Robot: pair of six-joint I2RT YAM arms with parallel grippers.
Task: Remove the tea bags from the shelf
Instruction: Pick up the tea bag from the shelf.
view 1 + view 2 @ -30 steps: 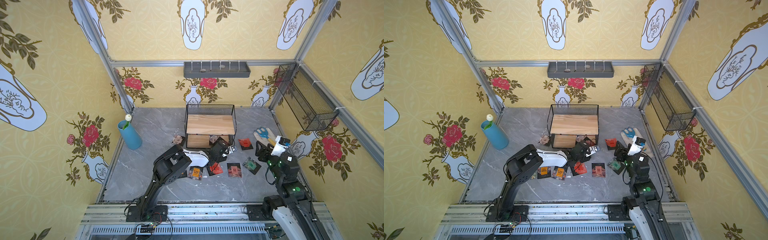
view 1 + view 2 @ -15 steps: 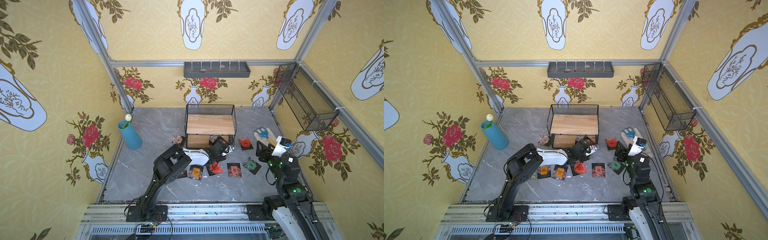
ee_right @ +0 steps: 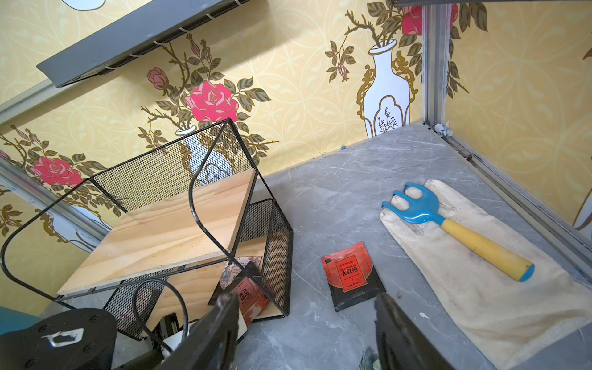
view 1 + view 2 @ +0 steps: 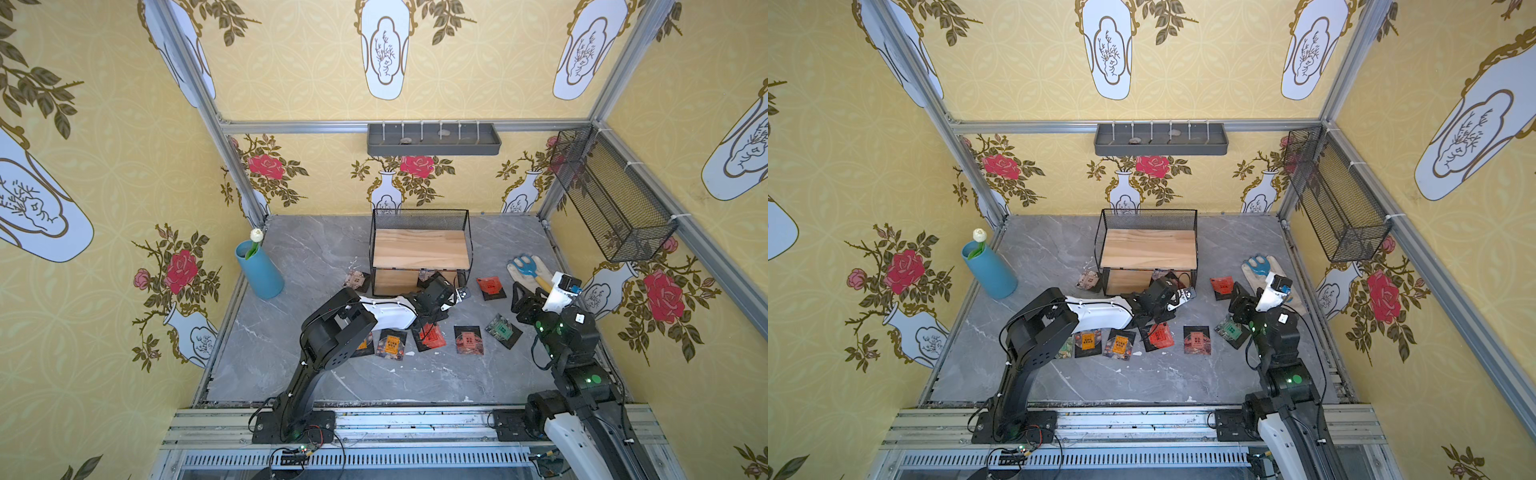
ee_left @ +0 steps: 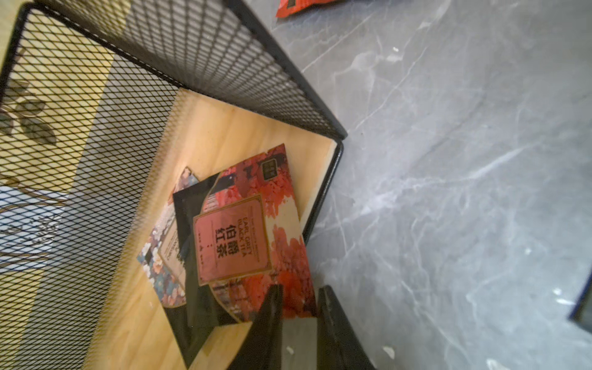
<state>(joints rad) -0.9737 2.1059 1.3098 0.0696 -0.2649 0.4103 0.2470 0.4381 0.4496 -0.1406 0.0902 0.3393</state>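
Two or more tea bags point(image 5: 160, 262) lie on the shelf point(image 5: 224, 64), lower board, the red tea bag point(image 5: 237, 237) straddled at its corner by the left gripper point(image 5: 299, 291), fingers point(image 5: 269, 326) close-set, pinch unconfirmed; closure and withdrawal are called for.

In both top views, yellow rose-and-vase wallpaper point(image 4: 291, 62) fills the upper half; a grey marbled floor point(image 4: 316, 249) lies at centre.
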